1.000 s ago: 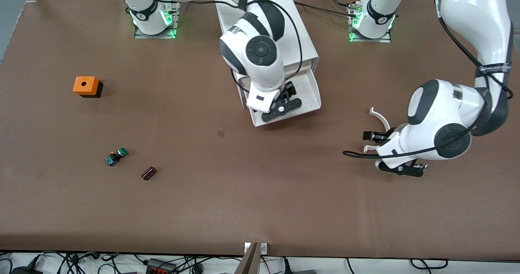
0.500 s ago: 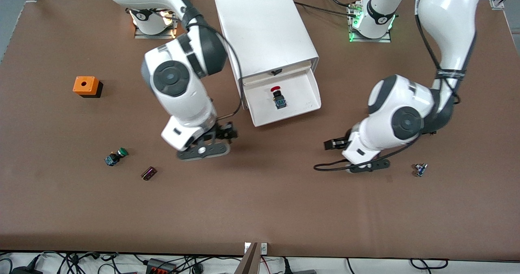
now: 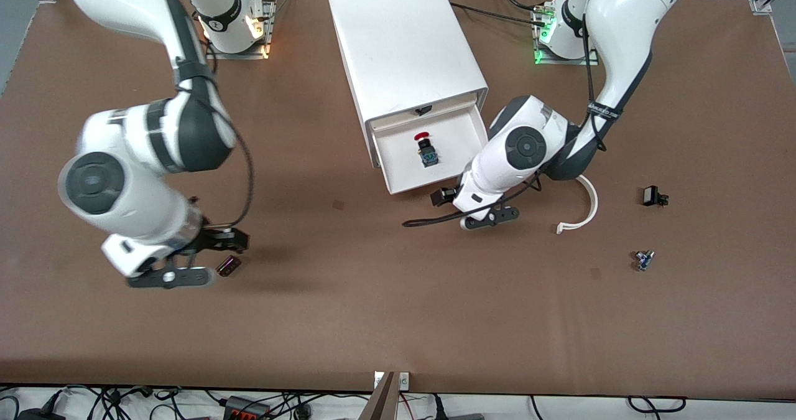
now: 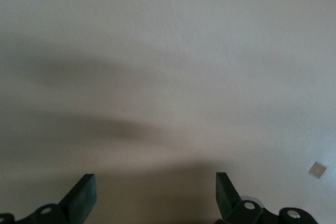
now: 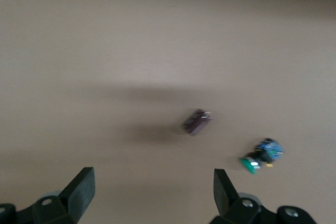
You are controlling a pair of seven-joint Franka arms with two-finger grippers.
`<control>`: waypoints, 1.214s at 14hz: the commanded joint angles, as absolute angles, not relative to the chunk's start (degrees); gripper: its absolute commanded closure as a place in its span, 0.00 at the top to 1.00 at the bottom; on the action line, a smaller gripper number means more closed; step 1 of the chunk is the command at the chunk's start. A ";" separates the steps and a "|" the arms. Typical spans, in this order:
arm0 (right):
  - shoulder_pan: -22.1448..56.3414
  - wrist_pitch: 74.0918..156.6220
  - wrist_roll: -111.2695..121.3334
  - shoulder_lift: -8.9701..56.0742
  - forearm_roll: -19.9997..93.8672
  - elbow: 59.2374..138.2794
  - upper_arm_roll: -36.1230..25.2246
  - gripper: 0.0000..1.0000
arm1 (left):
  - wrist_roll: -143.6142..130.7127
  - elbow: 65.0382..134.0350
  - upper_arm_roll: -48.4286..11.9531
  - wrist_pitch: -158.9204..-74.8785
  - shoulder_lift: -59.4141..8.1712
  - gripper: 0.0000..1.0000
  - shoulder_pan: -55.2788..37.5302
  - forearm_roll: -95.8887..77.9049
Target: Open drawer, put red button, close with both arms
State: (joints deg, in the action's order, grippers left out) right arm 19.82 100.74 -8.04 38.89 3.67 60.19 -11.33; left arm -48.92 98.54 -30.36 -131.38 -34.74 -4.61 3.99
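Note:
The drawer (image 3: 461,139) stands pulled out of the white cabinet (image 3: 404,40), just under the strip with the black latch. The red button (image 3: 425,147) lies on its side in the drawer, near the middle. My left gripper (image 3: 444,197) (image 4: 155,182) is open and empty, low over the table just off the drawer's front corner at the left arm's end. My right gripper (image 3: 227,241) (image 5: 152,179) is open and empty over the table near the right arm's end, close to a dark purple part (image 3: 228,266) (image 5: 197,121).
The green-capped button (image 5: 261,157) shows only in the right wrist view; the right arm hides it in the front view. A curved white piece (image 3: 590,189), a small black part (image 3: 651,196) and a tiny blue part (image 3: 643,259) lie toward the left arm's end.
The right gripper left the drawer, leaving the red button in it, and swung out to the small parts. The left arm moved in to the drawer's front corner.

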 commanded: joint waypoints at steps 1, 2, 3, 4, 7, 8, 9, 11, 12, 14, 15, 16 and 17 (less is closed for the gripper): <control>17.06 97.22 -6.77 32.36 4.13 65.21 -10.46 1.00 | -49.83 99.76 -33.83 -126.94 -33.58 1.00 -2.99 4.04; 16.01 95.73 -6.77 31.39 4.13 65.30 -10.46 1.00 | -49.75 99.49 -34.88 -124.04 -33.66 1.00 -2.81 4.04; 15.39 94.15 -6.07 30.42 4.13 65.39 -10.46 1.00 | -49.66 99.23 -35.68 -121.06 -33.58 1.00 -2.81 3.43; 14.51 92.65 -5.46 29.54 4.22 65.30 -10.46 1.00 | -49.83 98.88 -36.55 -118.24 -33.66 1.00 -2.90 2.82; 12.23 90.70 -3.95 27.43 4.13 65.56 -10.55 1.00 | -50.36 98.96 -36.83 -112.87 -33.75 1.00 -3.68 0.09; 11.35 90.62 -3.61 26.20 4.04 65.91 -10.55 1.00 | -51.75 99.05 -37.09 -112.16 -33.75 1.00 -3.87 0.09; 10.21 90.53 -3.52 24.97 3.96 66.88 -10.29 1.00 | -53.42 99.05 -38.57 -111.28 -33.92 1.00 -3.78 0.00; 4.51 90.70 -2.82 20.06 3.87 72.13 -6.44 1.00 | -54.40 99.14 -39.37 -110.13 -34.10 1.00 -3.69 0.00; 0.92 90.70 -1.16 18.30 3.78 73.99 -3.98 1.00 | -54.49 99.23 -39.46 -109.78 -34.19 1.00 -3.69 -0.35; -1.93 90.70 1.75 16.44 3.43 75.58 -2.29 1.00 | -54.40 99.23 -39.46 -109.69 -34.54 1.00 -3.87 -2.89; -2.02 90.62 2.54 15.65 2.91 76.11 -2.29 1.00 | -54.40 99.23 -39.46 -109.51 -34.72 1.00 -3.95 -3.16; -1.93 90.53 2.64 14.43 1.86 77.42 -2.29 1.00 | -54.40 99.14 -39.46 -108.90 -34.72 1.00 -3.96 -3.25; -1.93 90.61 2.55 12.67 0.71 79.61 -2.29 1.00 | -54.40 99.14 -39.46 -108.46 -34.72 1.00 -3.96 -3.25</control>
